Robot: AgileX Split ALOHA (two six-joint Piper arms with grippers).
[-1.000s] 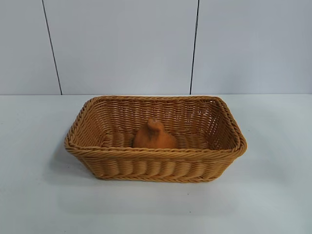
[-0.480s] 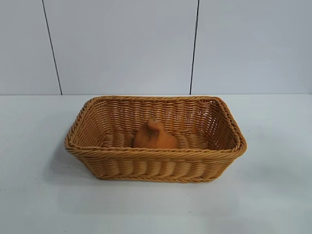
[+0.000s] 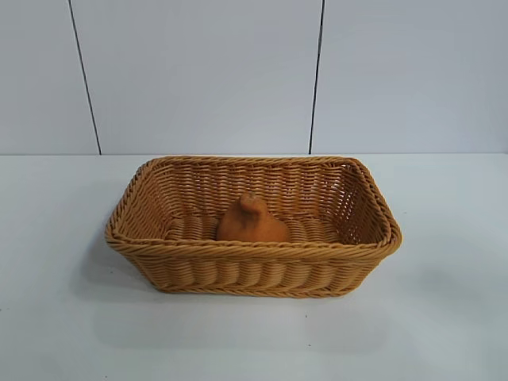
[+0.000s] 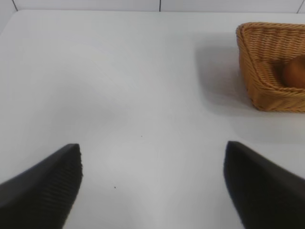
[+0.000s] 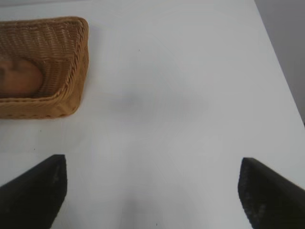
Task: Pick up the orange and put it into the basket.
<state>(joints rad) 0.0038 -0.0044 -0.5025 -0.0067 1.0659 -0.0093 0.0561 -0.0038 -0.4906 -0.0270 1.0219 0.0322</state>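
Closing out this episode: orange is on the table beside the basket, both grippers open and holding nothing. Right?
Not quite. The orange is not on the table beside the basket; it sits inside the basket, as the exterior view shows. The rest holds: the left gripper and the right gripper are open, holding nothing, over bare table.

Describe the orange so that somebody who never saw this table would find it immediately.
On the white table stands one large woven wicker basket, rectangular with a braided rim. Look inside it, near the middle of the front wall: the orange sits on the basket floor. It is the only thing in there, matte orange-brown and smooth against the weave, with a broad round base and a knobby top.
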